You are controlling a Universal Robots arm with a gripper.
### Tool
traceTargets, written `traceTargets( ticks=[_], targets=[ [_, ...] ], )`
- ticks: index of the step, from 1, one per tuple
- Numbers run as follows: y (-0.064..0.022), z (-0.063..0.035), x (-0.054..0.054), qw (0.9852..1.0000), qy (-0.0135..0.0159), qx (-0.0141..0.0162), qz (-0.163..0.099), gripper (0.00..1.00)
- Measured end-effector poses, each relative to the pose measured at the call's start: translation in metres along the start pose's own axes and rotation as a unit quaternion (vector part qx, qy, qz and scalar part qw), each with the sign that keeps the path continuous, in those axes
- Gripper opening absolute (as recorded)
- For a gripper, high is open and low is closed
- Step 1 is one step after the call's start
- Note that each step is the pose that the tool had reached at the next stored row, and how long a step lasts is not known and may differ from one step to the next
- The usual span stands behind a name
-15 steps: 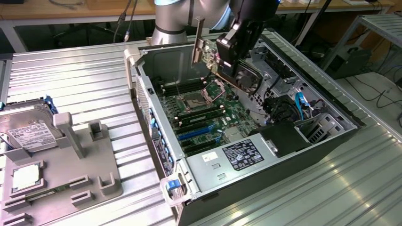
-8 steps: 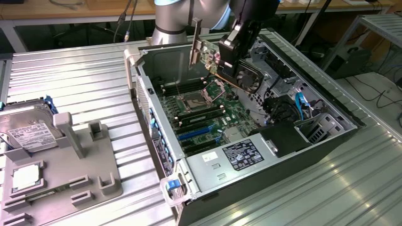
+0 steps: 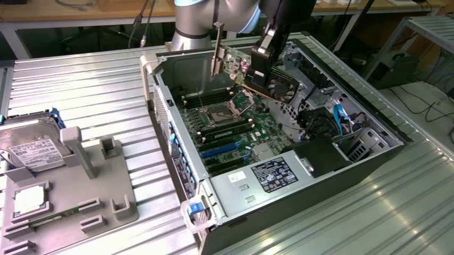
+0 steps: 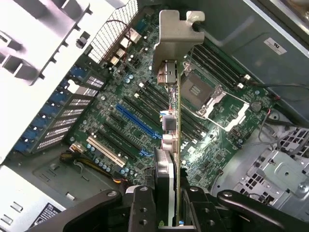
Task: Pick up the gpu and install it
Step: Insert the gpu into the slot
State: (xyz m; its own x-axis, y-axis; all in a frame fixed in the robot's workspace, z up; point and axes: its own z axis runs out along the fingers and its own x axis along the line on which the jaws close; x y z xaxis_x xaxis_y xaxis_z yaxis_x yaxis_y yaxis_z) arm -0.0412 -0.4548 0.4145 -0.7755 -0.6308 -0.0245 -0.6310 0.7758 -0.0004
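gpu (image 3: 230,57) — on edge, bracket (image 3: 215,50) outermost

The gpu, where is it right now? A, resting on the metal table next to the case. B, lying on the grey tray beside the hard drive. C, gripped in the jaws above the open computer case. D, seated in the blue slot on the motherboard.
C: the gpu hangs in the air with the jaws closed on it, above the motherboard and not seated in any slot.
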Motion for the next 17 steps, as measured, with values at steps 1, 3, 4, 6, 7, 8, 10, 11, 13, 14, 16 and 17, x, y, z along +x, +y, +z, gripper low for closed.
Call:
traceTargets(
  ticks=[1,3,4,6,7,8,10,11,13,14,16,17],
  targets=[
    [0.0,0.0,0.0,1.0,0.0,-0.0002,-0.007,0.28],
    [0.0,0.0,0.0,0.9998,0.0,-0.0005,-0.022,0.28],
    [0.0,0.0,0.0,0.9996,0.0,-0.0007,-0.03,0.28],
    [0.0,0.0,0.0,0.9988,0.0,-0.0012,-0.048,0.28],
    [0.0,0.0,0.0,0.9986,0.0,-0.0013,-0.054,0.28],
    [0.0,0.0,0.0,0.9981,0.0,-0.0015,-0.061,0.28],
    [0.0,0.0,0.0,0.9966,0.0,-0.002,-0.083,0.28],
    [0.0,0.0,0.0,0.9953,0.0,-0.0024,-0.097,0.28],
    [0.0,0.0,0.0,0.994,0.0,-0.0027,-0.11,0.28],
    [0.0,0.0,0.0,0.9932,0.0,-0.0028,-0.116,0.28],
    [0.0,0.0,0.0,0.9913,0.0,-0.0032,-0.132,0.28],
    [0.0,0.0001,0.0,0.9903,0.0,-0.0034,-0.139,0.28]
  ],
)
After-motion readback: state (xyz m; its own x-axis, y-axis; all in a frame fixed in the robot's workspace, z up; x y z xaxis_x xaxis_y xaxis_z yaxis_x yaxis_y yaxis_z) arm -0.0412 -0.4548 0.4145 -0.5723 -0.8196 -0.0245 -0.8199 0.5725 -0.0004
